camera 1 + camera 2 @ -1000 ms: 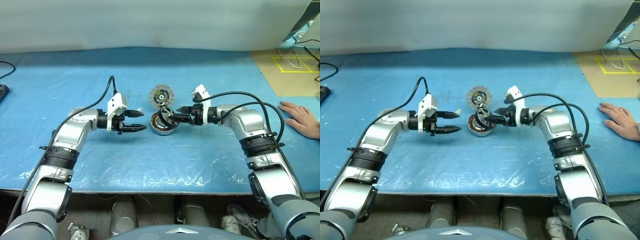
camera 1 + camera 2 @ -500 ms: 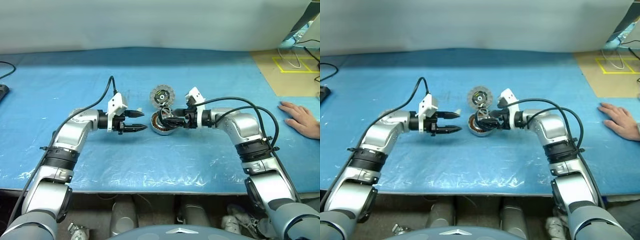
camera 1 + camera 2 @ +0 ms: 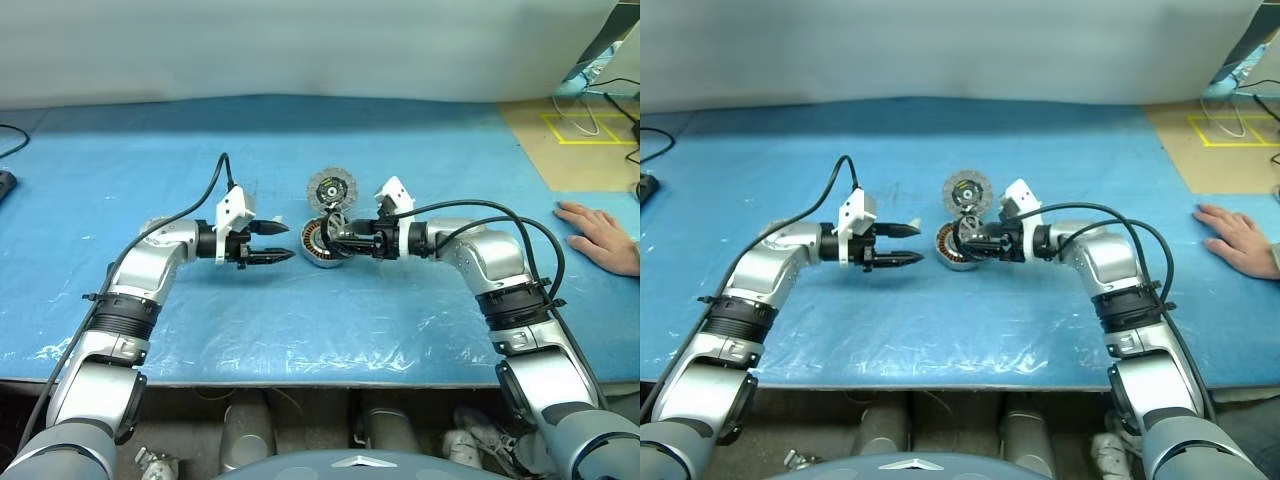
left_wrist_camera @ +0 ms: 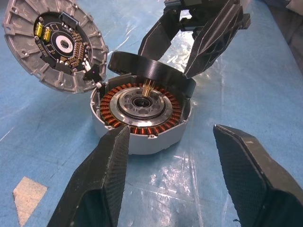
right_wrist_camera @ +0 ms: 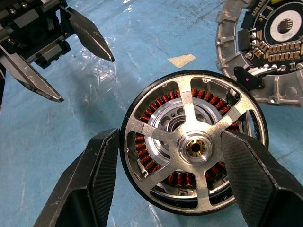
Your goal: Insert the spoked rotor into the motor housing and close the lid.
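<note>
**Spoked rotor tilted over the open housing**

The right gripper (image 3: pixel 336 236) has its two black fingers (image 5: pixel 248 179) apart at the small silver spoked rotor (image 5: pixel 194 146), one finger beside the dark rim and the other over the spokes. The rotor sits tilted just above the squat round metal motor housing (image 4: pixel 142 116), whose ring of copper-coloured windings and silver centre show through the open spokes in the right wrist view. From the left wrist view, a brass-coloured shaft on the rotor's underside points down at the housing's centre; whether the rotor touches the housing I cannot tell.

The housing stands on the blue plastic-covered surface (image 3: pixel 300 340), between the two grippers. Just beside it, on the far side, the round silver-grey ribbed lid (image 3: pixel 331 187) leans up at an angle, its black hub and small circuit parts facing the robot; its lower edge appears to meet the housing's rim.

The left gripper (image 3: pixel 280 243) hovers near the housing on its left, pointing toward it, its fingers (image 4: pixel 102 182) apart and holding nothing.

At the right edge of the surface, well apart from the parts, a person's hand (image 3: pixel 603 225) rests flat.
</note>
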You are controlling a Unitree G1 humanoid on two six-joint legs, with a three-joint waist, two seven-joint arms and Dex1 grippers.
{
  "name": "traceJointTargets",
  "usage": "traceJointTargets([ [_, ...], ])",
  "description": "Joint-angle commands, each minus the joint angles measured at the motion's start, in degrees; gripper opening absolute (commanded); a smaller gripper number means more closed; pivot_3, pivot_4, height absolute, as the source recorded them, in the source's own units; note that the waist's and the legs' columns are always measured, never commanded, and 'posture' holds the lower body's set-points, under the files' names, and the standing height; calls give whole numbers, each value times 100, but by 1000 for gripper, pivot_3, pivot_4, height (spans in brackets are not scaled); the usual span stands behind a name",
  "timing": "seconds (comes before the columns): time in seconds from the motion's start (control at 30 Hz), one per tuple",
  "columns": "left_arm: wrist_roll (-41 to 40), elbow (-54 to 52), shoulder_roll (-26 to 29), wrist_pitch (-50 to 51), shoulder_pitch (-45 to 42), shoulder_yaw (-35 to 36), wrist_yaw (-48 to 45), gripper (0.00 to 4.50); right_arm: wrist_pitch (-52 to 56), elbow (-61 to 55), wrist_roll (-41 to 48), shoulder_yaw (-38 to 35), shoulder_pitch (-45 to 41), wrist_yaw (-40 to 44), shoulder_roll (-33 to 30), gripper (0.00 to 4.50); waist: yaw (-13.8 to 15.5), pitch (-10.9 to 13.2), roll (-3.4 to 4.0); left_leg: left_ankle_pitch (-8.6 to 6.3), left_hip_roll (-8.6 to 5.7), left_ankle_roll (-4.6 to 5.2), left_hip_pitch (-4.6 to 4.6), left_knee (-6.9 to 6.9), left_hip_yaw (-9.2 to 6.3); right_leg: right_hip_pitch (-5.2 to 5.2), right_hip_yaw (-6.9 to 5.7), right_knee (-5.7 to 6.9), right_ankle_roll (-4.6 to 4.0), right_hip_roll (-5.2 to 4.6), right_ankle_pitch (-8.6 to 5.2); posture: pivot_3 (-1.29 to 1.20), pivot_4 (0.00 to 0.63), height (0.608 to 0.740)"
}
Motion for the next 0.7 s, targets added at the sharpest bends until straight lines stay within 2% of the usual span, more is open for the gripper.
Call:
traceJointTargets([
  [0.03,10,-61,13,-134,-88,24,-32,2975,150,-178,116,4,55,76,-37,3090,8,0,0,0,0,0,-1,0,0,0,0,-1,0,0,0,0,150,740],
  [0.2,21,-70,0,-147,-82,31,-3,2975,55,-152,49,21,106,77,-45,3090,7,0,0,0,1,0,-1,-9,0,0,-4,-1,0,0,0,0,150,740],
  [0.4,-1,-98,-5,-129,-67,51,17,2975,210,-534,510,-393,172,178,-56,3090,18,0,0,0,1,0,-2,-10,0,0,-4,-3,-1,0,0,0,150,740],
  [0.6,-18,-118,-2,-103,-68,88,71,2975,358,-1139,1010,-1062,521,-323,174,3090,24,0,0,0,1,0,-4,-13,0,-2,-5,-6,0,0,0,0,150,740],
  [0.7,-7,-105,20,-107,-87,75,54,2975,431,-1378,1087,-1133,682,-547,205,3090,24,0,0,0,0,0,-4,-13,0,-2,-4,-7,0,-1,0,0,150,740],
])
